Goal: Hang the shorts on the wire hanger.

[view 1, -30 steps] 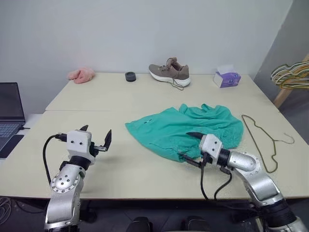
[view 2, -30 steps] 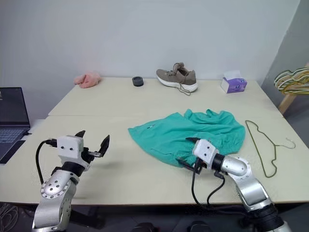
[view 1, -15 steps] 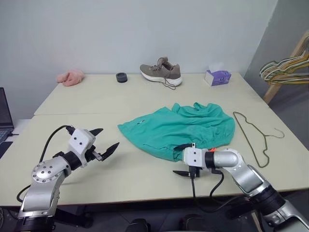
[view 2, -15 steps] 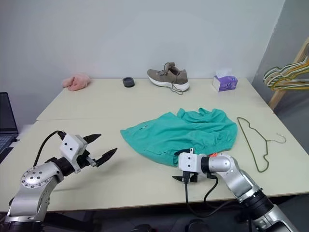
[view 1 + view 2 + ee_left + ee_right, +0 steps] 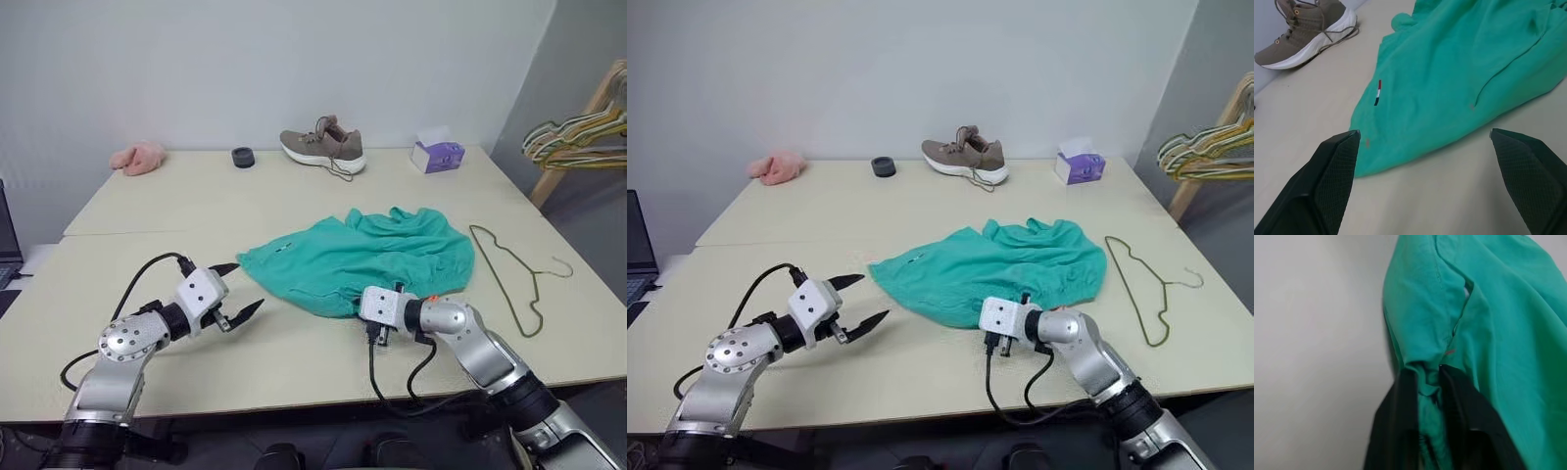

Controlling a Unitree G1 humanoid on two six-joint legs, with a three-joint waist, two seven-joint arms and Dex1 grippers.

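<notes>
The teal-green shorts [image 5: 367, 257] lie spread and crumpled on the middle of the table. The wire hanger [image 5: 510, 281] lies flat just to their right, apart from both grippers. At the shorts' near edge my right gripper [image 5: 1425, 376] is shut, with a bunched fold of the hem pinched between its fingers. It also shows in the head view as the right gripper [image 5: 366, 315], low over the table. My left gripper [image 5: 246, 287] stands open just left of the shorts' left corner. Its fingers [image 5: 1337, 169] are spread wide, hold nothing and point at the shorts [image 5: 1459, 73].
Along the table's far edge sit a brown shoe [image 5: 321, 149], a purple tissue box [image 5: 436, 155], a small black round object [image 5: 242, 156] and a pink fluffy cloth [image 5: 137, 157]. A bunch of coloured hangers [image 5: 573, 137] hangs on a wooden rack beyond the right edge.
My right gripper has shut on the shorts' near edge. My left gripper has moved right toward the shorts' left corner and turned. The camera has shifted to the right.
</notes>
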